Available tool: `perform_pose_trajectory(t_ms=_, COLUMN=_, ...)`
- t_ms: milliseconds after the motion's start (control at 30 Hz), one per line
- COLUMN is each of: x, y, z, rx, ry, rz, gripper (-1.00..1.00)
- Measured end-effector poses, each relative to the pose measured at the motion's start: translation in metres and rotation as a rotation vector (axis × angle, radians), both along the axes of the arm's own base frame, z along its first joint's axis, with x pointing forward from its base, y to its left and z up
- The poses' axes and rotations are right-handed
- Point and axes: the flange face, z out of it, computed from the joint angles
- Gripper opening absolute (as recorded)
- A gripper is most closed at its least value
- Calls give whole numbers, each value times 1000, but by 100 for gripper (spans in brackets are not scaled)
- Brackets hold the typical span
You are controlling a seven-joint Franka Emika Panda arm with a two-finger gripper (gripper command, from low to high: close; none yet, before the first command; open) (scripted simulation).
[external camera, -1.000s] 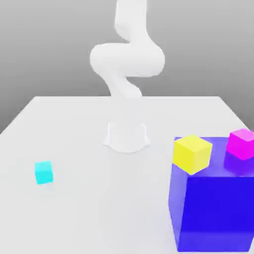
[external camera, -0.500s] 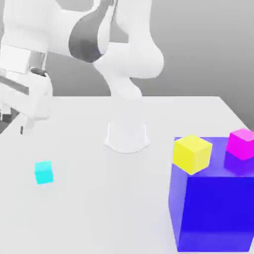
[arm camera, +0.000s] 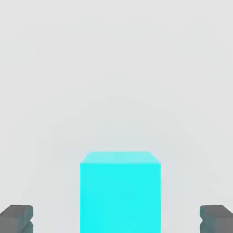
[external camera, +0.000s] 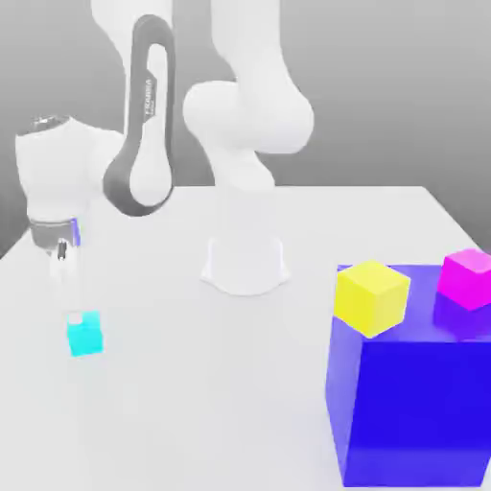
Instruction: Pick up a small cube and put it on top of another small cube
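The small cyan cube rests on the white table at the exterior view's left. My gripper hangs straight down from the white arm, just above and slightly behind the cube. In the hand view the cube sits between my two dark fingertips, with a wide gap on each side. My gripper is open and touches nothing.
A big blue block stands at the exterior view's right. On its top sit a yellow cube and a magenta cube. The arm's round base is at the middle back of the table.
The arm swung in from above and came down over the cyan cube at the exterior view's left. The cubes have not moved and the gripper stays open.
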Motion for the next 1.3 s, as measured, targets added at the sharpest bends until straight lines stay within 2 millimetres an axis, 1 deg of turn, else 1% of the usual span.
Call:
perform_pose_trajectory(t_ms=133, x=-2, y=1, z=-30, rx=-1, ry=4, rz=-1, gripper=0)
perform_pose_trajectory(t_ms=167, x=-3, y=1, z=-38, rx=-1, ry=7, rz=0, gripper=-100)
perform_pose_trajectory(t_ms=333, x=-3, y=1, z=-38, rx=-2, ry=6, rz=0, gripper=-100)
perform_pose_trajectory(t_ms=367, x=-3, y=2, z=-41, rx=-2, ry=7, rz=0, gripper=-100)
perform_pose_trajectory(t_ms=400, x=-3, y=2, z=-39, rx=-1, ry=6, rz=0, gripper=-100)
perform_pose_trajectory(t_ms=567, x=0, y=0, z=-7, rx=0, ry=0, rz=-2, gripper=-100)
perform_pose_trajectory(t_ms=700, x=-4, y=0, z=20, rx=0, ry=6, rz=4, gripper=-100)
perform_pose_trajectory(t_ms=767, x=-3, y=-8, z=24, rx=-4, ry=16, rz=96, gripper=-100)
perform_pose_trajectory(t_ms=833, x=2, y=-16, z=25, rx=-7, ry=29, rz=224, gripper=-100)
perform_pose_trajectory(t_ms=900, x=13, y=-20, z=25, rx=-12, ry=44, rz=385, gripper=-100)
perform_pose_trajectory(t_ms=967, x=18, y=-29, z=25, rx=-16, ry=62, rz=526, gripper=-100)
perform_pose_trajectory(t_ms=1000, x=29, y=-26, z=26, rx=-18, ry=71, rz=619, gripper=-100)
perform_pose_trajectory(t_ms=1133, x=82, y=-2, z=32, rx=-21, ry=112, rz=999, gripper=-100)
perform_pose_trajectory(t_ms=1300, x=143, y=40, z=42, rx=-28, ry=177, rz=1458, gripper=-100)
